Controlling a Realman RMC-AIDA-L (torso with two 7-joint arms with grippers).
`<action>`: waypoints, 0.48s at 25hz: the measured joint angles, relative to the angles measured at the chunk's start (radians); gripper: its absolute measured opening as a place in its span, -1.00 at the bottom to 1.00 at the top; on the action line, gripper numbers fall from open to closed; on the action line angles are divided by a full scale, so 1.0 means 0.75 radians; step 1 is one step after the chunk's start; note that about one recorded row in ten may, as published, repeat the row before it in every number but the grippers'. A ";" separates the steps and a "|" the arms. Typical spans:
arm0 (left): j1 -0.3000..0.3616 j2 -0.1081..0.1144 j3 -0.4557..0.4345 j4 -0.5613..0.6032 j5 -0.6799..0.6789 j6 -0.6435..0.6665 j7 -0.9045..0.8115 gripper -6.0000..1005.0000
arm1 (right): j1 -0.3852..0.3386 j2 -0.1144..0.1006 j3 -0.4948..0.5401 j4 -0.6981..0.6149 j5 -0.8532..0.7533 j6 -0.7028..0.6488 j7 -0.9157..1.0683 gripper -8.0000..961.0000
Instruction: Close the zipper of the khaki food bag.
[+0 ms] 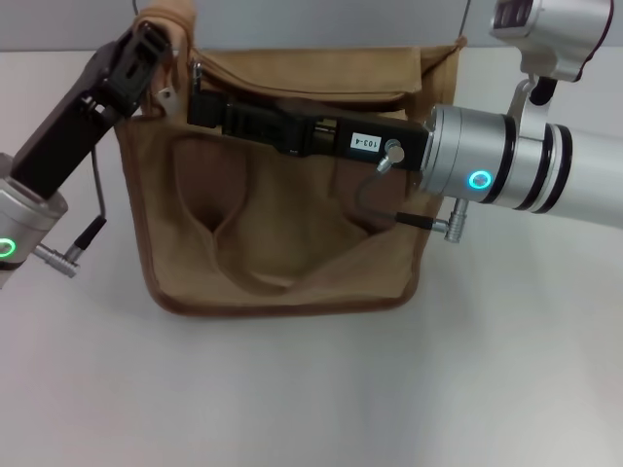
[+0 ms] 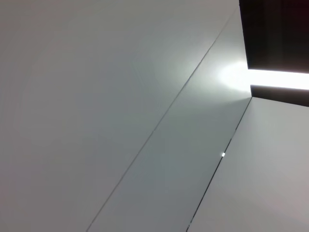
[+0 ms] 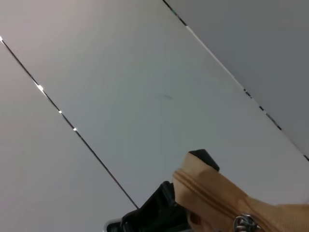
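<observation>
Bag (image 1: 282, 233) stands mid-worktop (image 1: 311, 389) in the head view; only the right wrist view shows the zipper (image 3: 212, 200) and silver pull (image 3: 245, 223) close up. Left end effector (image 1: 161, 49) pinches the bag's top left corner. Right end effector (image 1: 200, 97) reaches across the top edge, fingers' spread unclear

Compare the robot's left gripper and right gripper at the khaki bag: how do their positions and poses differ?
The left gripper reaches in slanted and grips the khaki food bag at its top left corner; the right gripper lies level across the bag's upper front, its tip near that same corner. Both are black and meet at the bag's left end.
</observation>
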 joint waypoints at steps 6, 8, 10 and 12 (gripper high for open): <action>-0.006 -0.002 0.001 -0.004 0.003 -0.004 0.000 -0.97 | 0.005 0.000 0.006 0.005 0.011 0.052 -0.009 -0.18; -0.007 -0.002 0.001 -0.009 0.003 -0.004 -0.001 -0.97 | 0.003 0.000 0.005 0.005 0.011 0.030 -0.034 -0.18; -0.007 -0.001 0.001 -0.014 0.003 -0.004 -0.001 -0.97 | -0.005 0.000 0.020 0.005 0.016 0.028 -0.046 -0.18; -0.007 -0.001 0.000 -0.017 0.003 -0.010 0.001 -0.97 | -0.009 0.000 0.031 0.006 0.020 0.027 -0.048 -0.18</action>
